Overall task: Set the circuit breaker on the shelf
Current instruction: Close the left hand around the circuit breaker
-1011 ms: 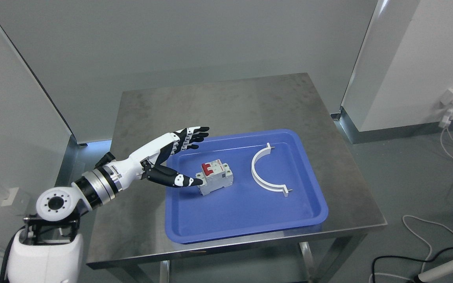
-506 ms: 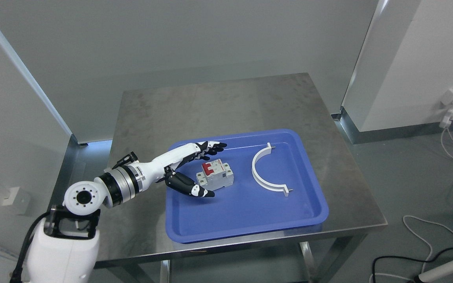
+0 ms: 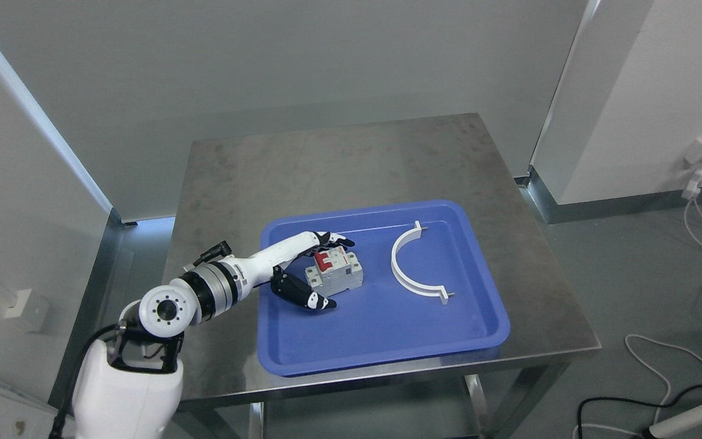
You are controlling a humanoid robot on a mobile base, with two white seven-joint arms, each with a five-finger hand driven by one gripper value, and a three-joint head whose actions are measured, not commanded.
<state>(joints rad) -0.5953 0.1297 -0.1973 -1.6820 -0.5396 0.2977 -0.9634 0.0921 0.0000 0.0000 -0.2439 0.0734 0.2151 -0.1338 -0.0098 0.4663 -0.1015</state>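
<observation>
Small light-grey plastic circuit breaker w/ red toggle block on its top left part; boxy, stepped housing, a printed label strip next to the red part, text too small to read. Sits in left-centre of blue rectangular plastic tray, resting on tray floor. Long axis runs roughly left-right across tray, right end angled slightly toward the far edge; red switch face looks up and a bit toward camera.

Left hand, white w/ black fingers, comes in from lower left over tray's left rim. Fingers curve over the far side of breaker, thumb lies along its near-left corner. Hand brackets breaker, partly curled; contact looks likely at both sides but can't tell if it's a firm clamp. Breaker not lifted.

White semicircular plastic clip lies flat in tray, right of breaker, apart from it.

Tray on brushed stainless-steel table, near front edge.
</observation>
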